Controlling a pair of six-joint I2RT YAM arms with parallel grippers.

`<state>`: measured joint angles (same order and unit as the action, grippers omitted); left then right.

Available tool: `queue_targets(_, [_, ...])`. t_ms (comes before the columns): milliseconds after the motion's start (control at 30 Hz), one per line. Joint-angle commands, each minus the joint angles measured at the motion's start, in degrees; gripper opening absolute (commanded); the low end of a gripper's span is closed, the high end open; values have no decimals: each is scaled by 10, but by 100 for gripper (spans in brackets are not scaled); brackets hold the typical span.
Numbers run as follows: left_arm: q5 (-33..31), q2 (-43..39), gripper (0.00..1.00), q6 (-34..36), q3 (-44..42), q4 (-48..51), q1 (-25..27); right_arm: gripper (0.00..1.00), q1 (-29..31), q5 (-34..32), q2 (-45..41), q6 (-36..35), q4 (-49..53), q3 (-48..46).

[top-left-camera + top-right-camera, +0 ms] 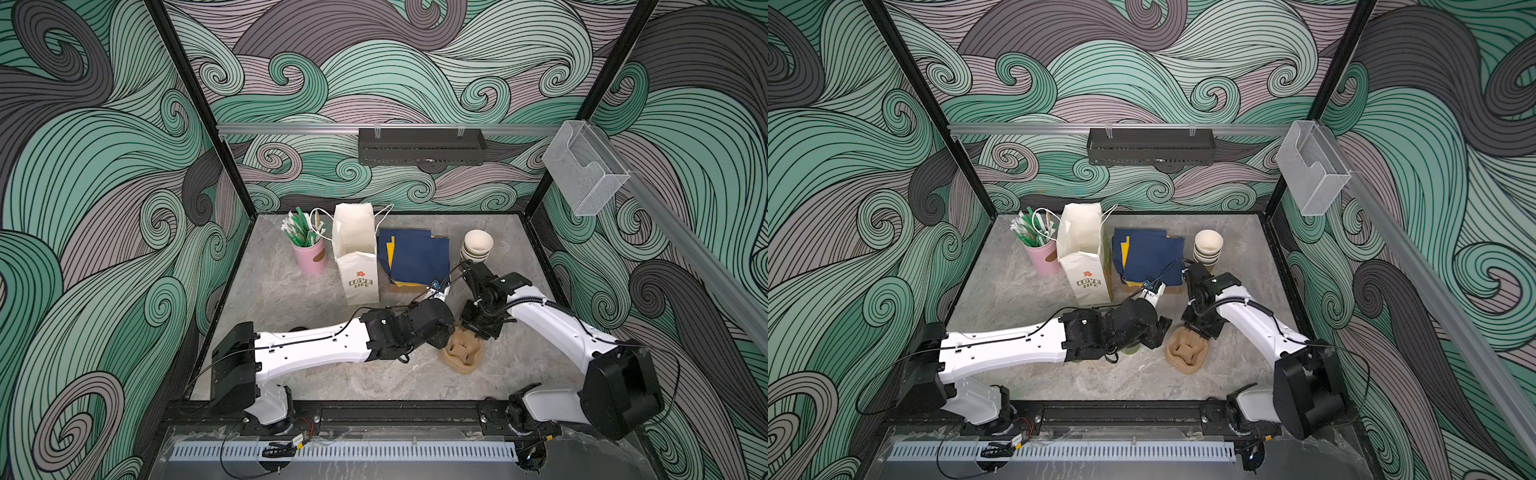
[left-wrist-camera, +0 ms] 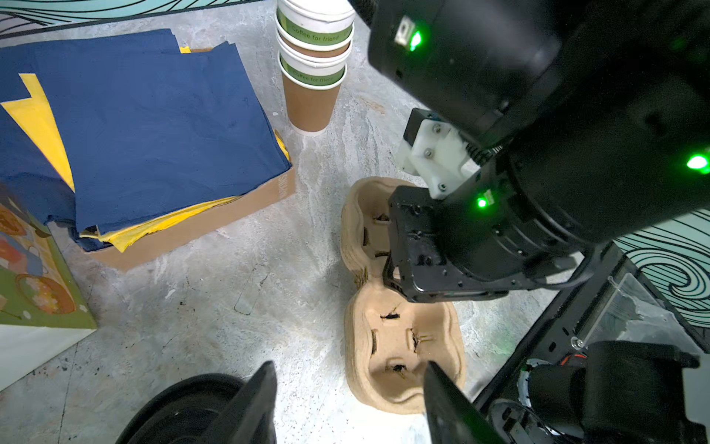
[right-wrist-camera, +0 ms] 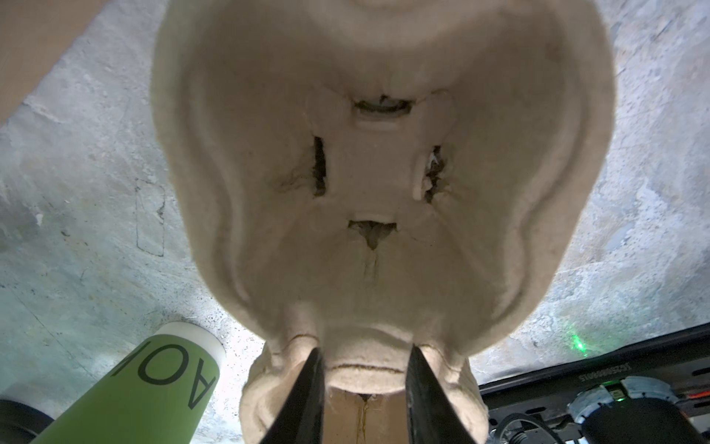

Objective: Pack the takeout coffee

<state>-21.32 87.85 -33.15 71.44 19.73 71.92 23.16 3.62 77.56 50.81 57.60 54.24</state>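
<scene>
The grey marbled tabletop (image 1: 291, 299) is carrying a pink cup (image 1: 311, 258), a white paper bag (image 1: 358, 270), a cardboard box (image 2: 215, 223) of napkins (image 1: 419, 254), stacked lidless cups (image 1: 476, 247), stacked pulp carriers (image 1: 463, 358) and 2 green cups (image 3: 146, 384).

The left arm (image 1: 311, 347) and right arm (image 1: 552, 328) have glossy white shells dotted with small holes, and matte black joints. Thin black cables run along both, the right's in ribbed conduit (image 1: 525, 300). Green lights (image 2: 415, 38) dot its wrist beside a white screwed bracket (image 2: 434, 157). Its fingers (image 3: 303, 399) are black and tapered.
</scene>
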Motion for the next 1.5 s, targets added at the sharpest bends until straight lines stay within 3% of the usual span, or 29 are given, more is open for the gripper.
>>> queue_targets(0, [19,8,63,-22,9,-1,-4,27,-25,5,-19,-55,11,-1])
queue_targets(367, [97,113,56,-47,80,-28,-14,26,-114,99,-44,-171,15,-13])
queue_targets(600, [171,124,45,-105,57,-40,-54,27,-162,156,-40,-193,16,-12])
queue_targets(700, [193,121,39,-91,51,-30,-63,27,-173,170,-45,-200,19,-14])
queue_targets(1000, [223,127,36,-32,62,71,-81,29,-188,189,-47,-211,19,-14])
queue_targets(1200, [276,143,37,-36,64,58,-80,29,-190,188,-48,-209,20,-12])
queue_targets(1467, [285,152,40,-44,65,38,-82,29,-191,185,-50,-208,21,-12])
